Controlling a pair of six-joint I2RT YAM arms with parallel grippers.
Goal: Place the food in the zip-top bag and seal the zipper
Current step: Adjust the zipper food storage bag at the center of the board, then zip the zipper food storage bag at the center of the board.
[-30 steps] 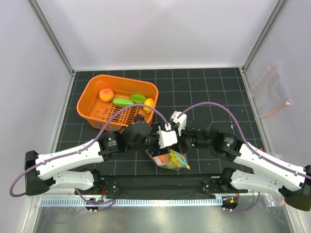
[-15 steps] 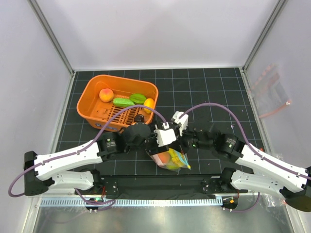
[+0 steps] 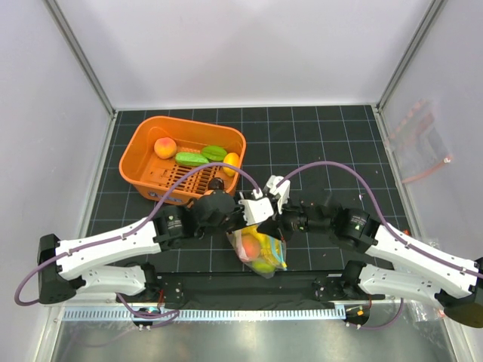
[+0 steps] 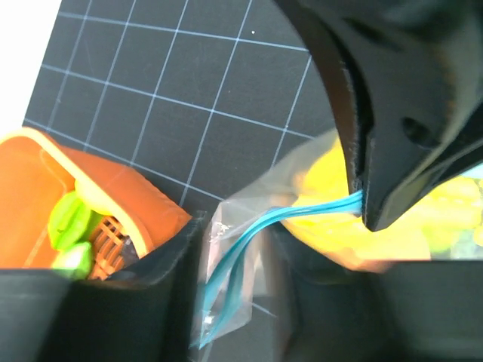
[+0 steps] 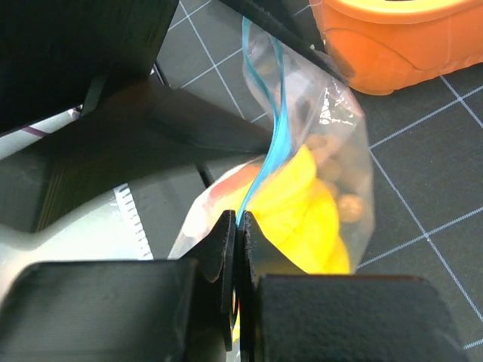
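Teal zipper [image 5: 275, 128] is pinched in the right gripper [image 5: 235, 226]: fingers pressed fully together on the strip, no gap showing. Strip runs straight out ahead of those fingertips, and its two tracks gape apart further along.

Left gripper [image 4: 240, 249] has its jaws apart, straddling the zipper's free end. The strip and the bag corner pass through the gap and neither finger visibly presses on them, so nothing is held on that side. From the left wrist view, the right gripper's pinch sits ahead and to the right of the left fingers.

Zip-top bag [image 3: 260, 253] hangs under both sets of fingertips, between the two wrists. Can't tell whether its bottom touches the mat [image 3: 332, 143]. Inside it, just past the right fingertips: a yellow piece [image 5: 302, 196], brown balls [image 5: 349, 204] and something orange-pink low against the film.

Orange basket [image 3: 136, 143] sits beyond the left gripper, off to its left, well clear of the bag. It holds a peach [image 3: 164, 147] and green pieces [image 3: 192, 158].

Second clear bag with pink-red strip [image 3: 419, 147] lies far out past the right arm, off the mat.
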